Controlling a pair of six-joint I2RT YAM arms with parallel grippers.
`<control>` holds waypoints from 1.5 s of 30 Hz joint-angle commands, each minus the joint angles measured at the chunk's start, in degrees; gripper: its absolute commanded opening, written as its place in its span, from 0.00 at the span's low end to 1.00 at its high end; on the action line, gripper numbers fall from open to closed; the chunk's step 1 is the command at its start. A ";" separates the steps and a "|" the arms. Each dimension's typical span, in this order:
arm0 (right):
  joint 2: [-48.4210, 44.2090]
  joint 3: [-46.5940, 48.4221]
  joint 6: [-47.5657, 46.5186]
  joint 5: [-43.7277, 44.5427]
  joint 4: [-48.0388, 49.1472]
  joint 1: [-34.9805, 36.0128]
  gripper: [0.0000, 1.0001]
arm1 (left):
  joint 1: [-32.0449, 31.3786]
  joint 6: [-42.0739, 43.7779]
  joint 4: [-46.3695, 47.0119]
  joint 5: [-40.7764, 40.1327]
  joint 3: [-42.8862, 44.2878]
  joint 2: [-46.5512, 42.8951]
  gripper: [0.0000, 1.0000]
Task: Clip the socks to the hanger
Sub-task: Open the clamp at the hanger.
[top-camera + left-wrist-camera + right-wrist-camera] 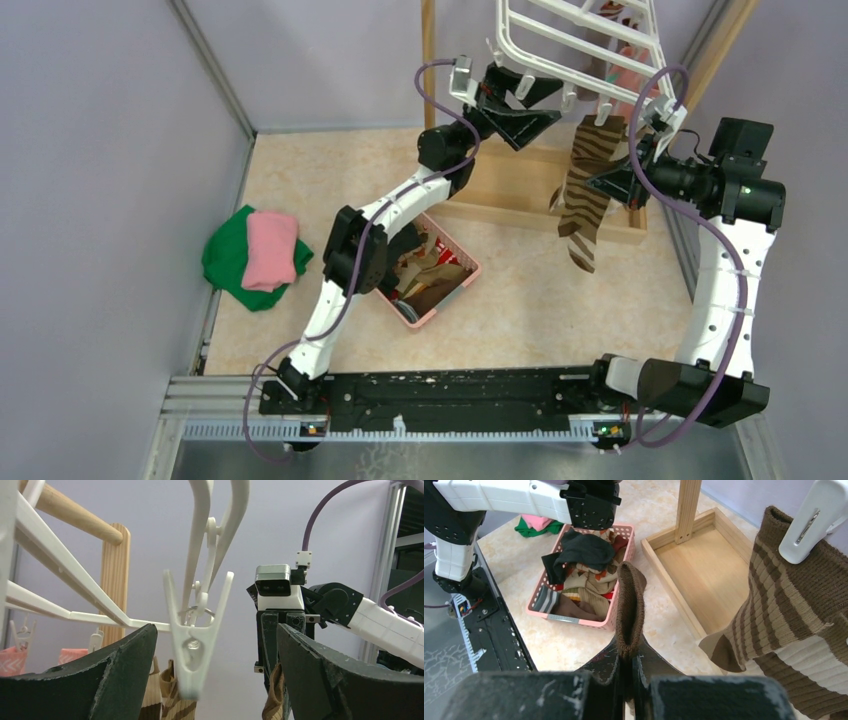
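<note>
The white hanger (580,40) hangs at the back from a wooden stand. My left gripper (555,100) is raised under its edge and open. In the left wrist view a dangling white clip (195,645) hangs between the spread fingers (120,675), touching neither. My right gripper (629,655) is shut on the brown cuff of a sock (630,605), held up just right of that clip. A brown and cream striped sock (794,605) hangs beside it from another clip (814,520). From above both socks show as one striped bundle (585,200) by the right gripper (612,185).
A pink basket (470,275) with several more socks sits under the left arm. Folded green and pink cloths (255,255) lie at the left. The stand's wooden base tray (510,185) lies beneath the hanger. Pink socks (12,660) hang from far clips.
</note>
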 commanded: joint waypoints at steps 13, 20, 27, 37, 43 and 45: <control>-1.52 2.60 0.53 -2.61 1.35 -0.66 0.00 | -1.30 6.24 -9.19 -0.97 5.45 0.25 0.90; -1.51 2.69 0.60 -2.78 1.35 -0.69 0.00 | -1.87 7.29 -10.85 -1.41 7.55 0.72 0.89; -1.77 2.86 1.01 -3.01 1.44 -0.78 0.00 | -2.51 7.88 -12.79 -1.97 9.91 1.47 0.86; -1.86 2.96 1.21 -3.64 1.44 -1.08 0.00 | -2.97 9.73 -15.70 -3.26 10.10 1.05 0.85; -1.87 2.95 1.24 -3.73 1.48 -1.17 0.00 | -3.21 10.11 -16.02 -4.46 10.11 1.09 0.80; -1.85 2.95 1.26 -3.79 1.44 -1.21 0.00 | -3.23 10.23 -16.13 -4.88 10.10 1.02 0.79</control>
